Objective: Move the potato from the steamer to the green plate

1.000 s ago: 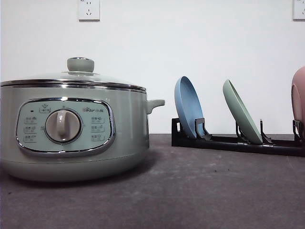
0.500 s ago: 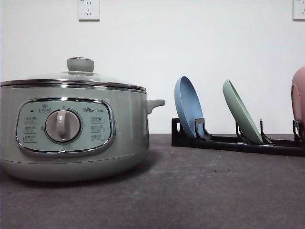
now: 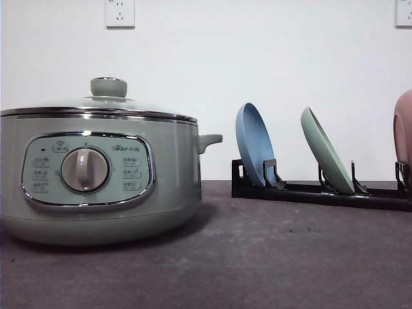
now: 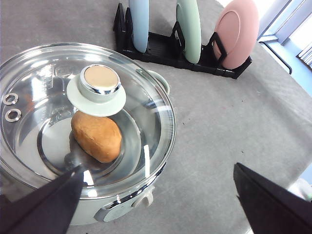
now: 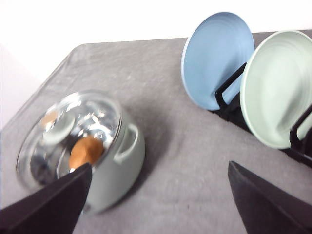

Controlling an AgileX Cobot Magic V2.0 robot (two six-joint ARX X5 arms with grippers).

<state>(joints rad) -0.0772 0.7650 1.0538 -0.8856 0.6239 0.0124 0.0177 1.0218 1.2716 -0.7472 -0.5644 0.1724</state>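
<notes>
You have the potato (image 4: 96,136) lying on its side on the floor of the steamer (image 3: 96,174), seen through the glass lid (image 4: 146,117), which is still on. In the left wrist view its long axis runs on a slant, one end tucked under the lid's knob (image 4: 100,80), the other toward the steamer's dial (image 4: 140,199) side. Your right wrist view shows it as an orange blur (image 5: 86,151) under the glass.

The green plate (image 3: 327,151) stands on edge, tilted, in the black rack (image 3: 302,191), between the blue plate (image 3: 255,145) and the pink plate (image 3: 403,136), well apart from the steamer on the grey table (image 3: 257,257).

Your left gripper (image 4: 156,204) is spread wide above the steamer's near rim, holding nothing. Your right gripper (image 5: 158,204) is also spread wide and empty, over bare table between steamer and rack.
</notes>
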